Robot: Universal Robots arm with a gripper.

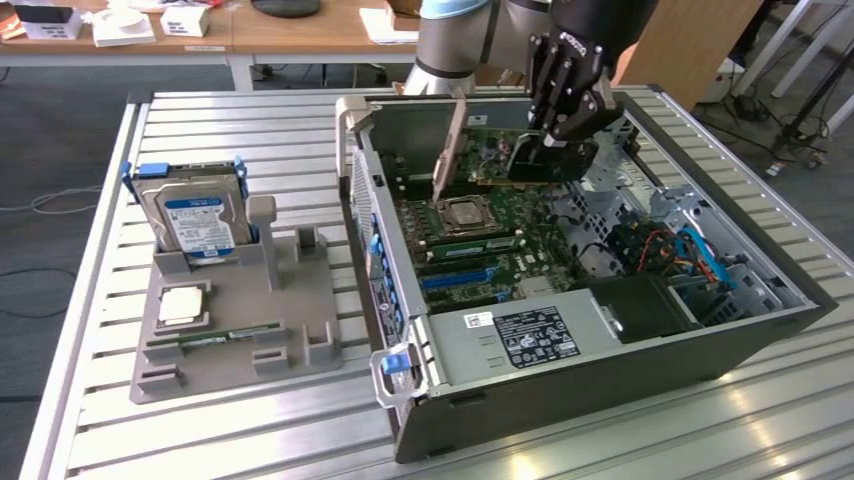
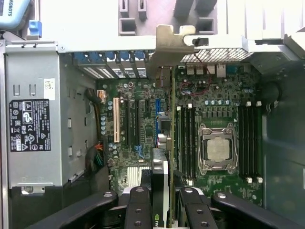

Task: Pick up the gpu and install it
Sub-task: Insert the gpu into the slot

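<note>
My gripper [image 1: 557,132] is shut on the gpu [image 1: 497,158], a green card with a dark cooler and a long silver bracket [image 1: 450,150] at one end. I hold it edge-down above the open computer case [image 1: 587,400], over the motherboard [image 1: 501,250] near its far end. In the wrist view the gpu [image 2: 164,157] runs edge-on between my fingers [image 2: 138,205], my gripper [image 2: 164,212] clamped on it. Its bracket [image 2: 169,43] is not yet at the case's rear slot wall. The card's edge does not touch a slot yet.
A grey holder [image 1: 227,350] at the exterior view's left carries a silver hard drive with blue rails [image 1: 194,215], a processor [image 1: 180,305] and a memory stick [image 1: 214,340]. Inside the case are the power supply [image 1: 527,335], the processor socket [image 1: 467,212] and cables [image 1: 681,250].
</note>
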